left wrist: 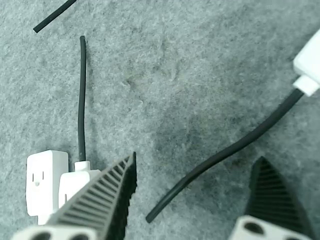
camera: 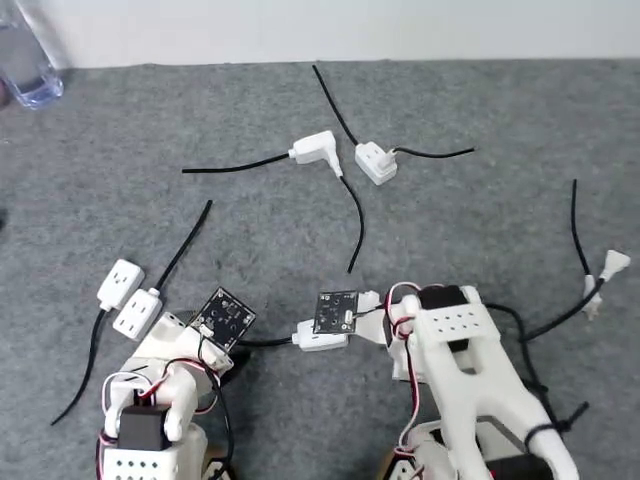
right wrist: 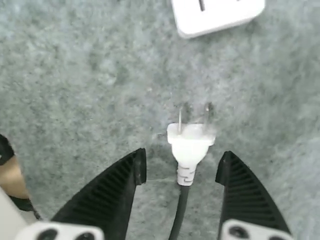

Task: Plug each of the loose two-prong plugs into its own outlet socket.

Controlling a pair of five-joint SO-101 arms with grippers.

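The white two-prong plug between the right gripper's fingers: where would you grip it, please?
Grip the white two-prong plug by the body behind its flange, from the cable end: its prongs point toward the white outlet socket, and the open right gripper straddles it.

No text, number, brand or sign can be read. The black circuit board on the left arm (camera: 224, 315) and the black circuit board on the right arm (camera: 337, 311) carry tiny pale marks, too small to make out. Any print on the white outlet socket (left wrist: 45, 175) is likewise too small to tell.
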